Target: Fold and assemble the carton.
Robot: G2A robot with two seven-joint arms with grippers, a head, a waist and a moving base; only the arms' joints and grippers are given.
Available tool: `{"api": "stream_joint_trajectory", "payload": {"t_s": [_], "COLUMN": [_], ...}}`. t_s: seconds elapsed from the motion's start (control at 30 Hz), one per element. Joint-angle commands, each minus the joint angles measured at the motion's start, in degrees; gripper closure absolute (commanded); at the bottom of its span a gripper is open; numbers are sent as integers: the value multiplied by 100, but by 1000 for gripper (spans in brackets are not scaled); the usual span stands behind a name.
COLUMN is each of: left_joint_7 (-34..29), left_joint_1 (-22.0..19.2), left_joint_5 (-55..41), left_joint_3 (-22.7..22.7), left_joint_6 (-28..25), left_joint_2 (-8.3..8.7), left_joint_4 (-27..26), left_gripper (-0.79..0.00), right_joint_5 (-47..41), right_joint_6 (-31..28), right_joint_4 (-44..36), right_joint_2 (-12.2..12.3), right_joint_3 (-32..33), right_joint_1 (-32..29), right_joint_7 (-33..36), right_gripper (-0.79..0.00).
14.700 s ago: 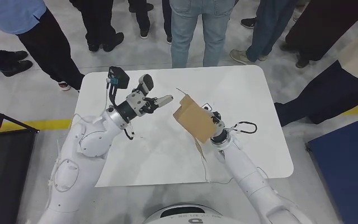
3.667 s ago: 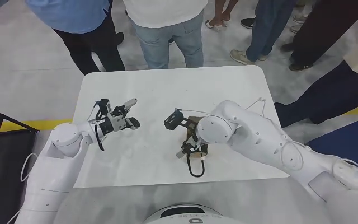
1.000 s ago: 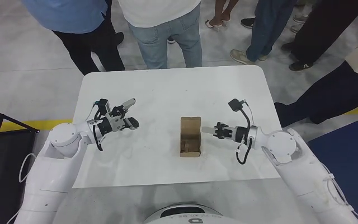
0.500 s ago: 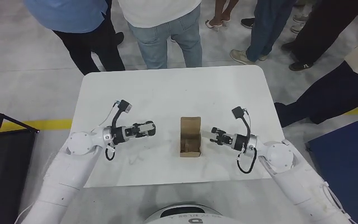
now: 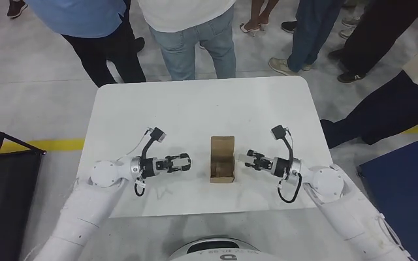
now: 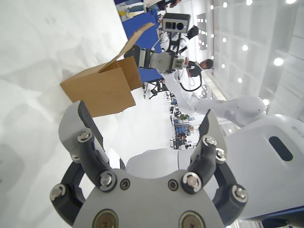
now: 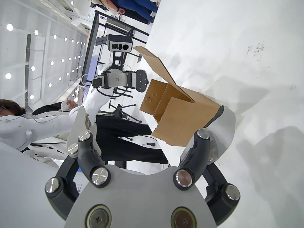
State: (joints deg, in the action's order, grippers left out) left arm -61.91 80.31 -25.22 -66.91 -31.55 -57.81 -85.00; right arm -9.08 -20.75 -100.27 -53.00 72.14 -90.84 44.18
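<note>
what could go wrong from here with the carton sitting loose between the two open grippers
1. The carton stands free on the table, touched by neither the left gripper nor the right gripper; a push from one side alone might slide or tip it.
2. Its raised flap stands open; a finger could snag it and crease it the wrong way.

The top view looks down on the white surface (image 5: 196, 104) from above both arms. The left wrist view sights low across it, past the left tool (image 6: 144, 112), at the nearby carton (image 6: 102, 88). The right wrist view, past the right tool (image 7: 152, 117), faces the carton's opposite side.
</note>
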Motion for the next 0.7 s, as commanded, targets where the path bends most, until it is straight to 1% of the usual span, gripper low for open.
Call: {"api": "stream_joint_trajectory", "payload": {"t_s": [0.0, 0.03, 0.07, 0.1, 0.17, 0.27, 0.3, 0.37, 0.47, 0.5, 0.6, 0.67], "left_joint_7": [-50, -21, -20, -34, -46, -14, 8, 32, 56, 43, 9, 10], "left_joint_1": [-62, -102, -152, -231, -406, -685, -761, -882, -971, -996, -1053, -1095], "left_joint_5": [-155, -224, -351, -388, -353, -233, -180, -118, -172, -188, -236, -241], "left_joint_3": [101, 154, 221, 279, 438, 736, 828, 953, 1036, 1051, 1111, 1156], "left_joint_6": [-219, -237, -236, -231, -188, -22, -17, -31, -117, -143, -186, -186], "left_joint_2": [-28, -47, -69, -88, -133, -218, -247, -290, -331, -340, -368, -388], "left_joint_4": [106, 161, 202, 264, 391, 627, 699, 847, 1024, 1068, 1153, 1200], "left_gripper": [-785, -785, -785, -785, -785, -785, -785, -785, -785, -785, -785, -785], "right_joint_5": [52, 79, 81, 119, 205, 359, 382, 435, 500, 505, 515, 523], "right_joint_6": [161, 251, 344, 455, 655, 991, 1058, 1186, 1315, 1332, 1398, 1432], "right_joint_4": [-107, -182, -257, -329, -396, -349, -333, -299, -287, -288, -293, -308], "right_joint_2": [34, 45, 51, 55, 51, 27, 17, 2, -17, -24, -46, -58], "right_joint_3": [60, 79, 71, 45, -23, -223, -288, -399, -534, -568, -665, -711], "right_joint_1": [-63, -81, -111, -123, -98, 42, 95, 178, 261, 289, 385, 442], "right_joint_7": [331, 441, 515, 596, 637, 696, 726, 779, 835, 835, 820, 796], "right_gripper": [-785, -757, -708, -625, -523, -508, -517, -511, -523, -551, -560, -551]}}
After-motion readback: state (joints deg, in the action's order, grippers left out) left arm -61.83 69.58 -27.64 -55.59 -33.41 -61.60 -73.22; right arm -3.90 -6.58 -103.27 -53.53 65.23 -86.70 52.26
